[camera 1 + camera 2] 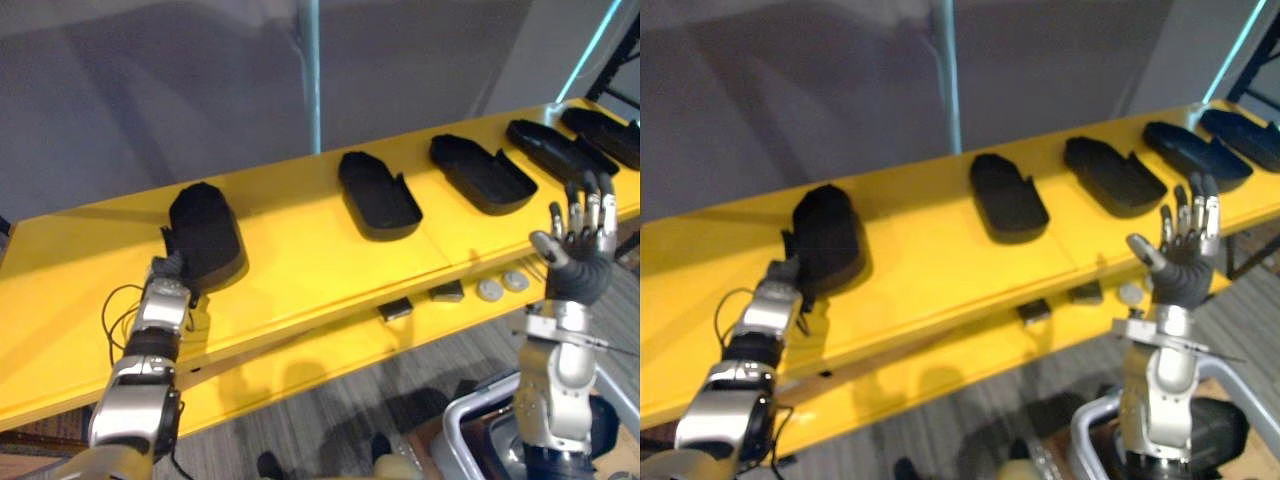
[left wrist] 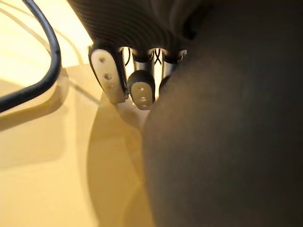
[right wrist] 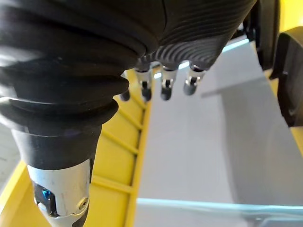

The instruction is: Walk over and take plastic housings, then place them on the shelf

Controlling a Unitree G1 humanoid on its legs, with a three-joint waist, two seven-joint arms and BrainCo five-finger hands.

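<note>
1. The left hand (image 1: 170,268) is up against the near end of the leftmost black, dome-backed plastic housing (image 1: 205,235). I cannot tell whether the hand grips it.
2. That housing sits on the left part of the long yellow shelf (image 1: 300,260).
3. The right hand (image 1: 578,240) is raised in front of the shelf's right part, its fingers (image 1: 590,205) straight, spread and pointing up. It holds nothing and touches nothing.
4. Four more black plastic housings lie open side up in a row along the shelf, apart from one another: a second housing (image 1: 378,195), a third housing (image 1: 482,173), a fourth housing (image 1: 558,148) and a fifth housing (image 1: 605,132) at the far right.
5. On the lower yellow ledge (image 1: 300,350) below the shelf's front edge lie two small dark blocks (image 1: 397,310) and, just beside them, two round silver discs (image 1: 490,289).
6. A teal upright post (image 1: 312,75) stands behind the shelf.
</note>
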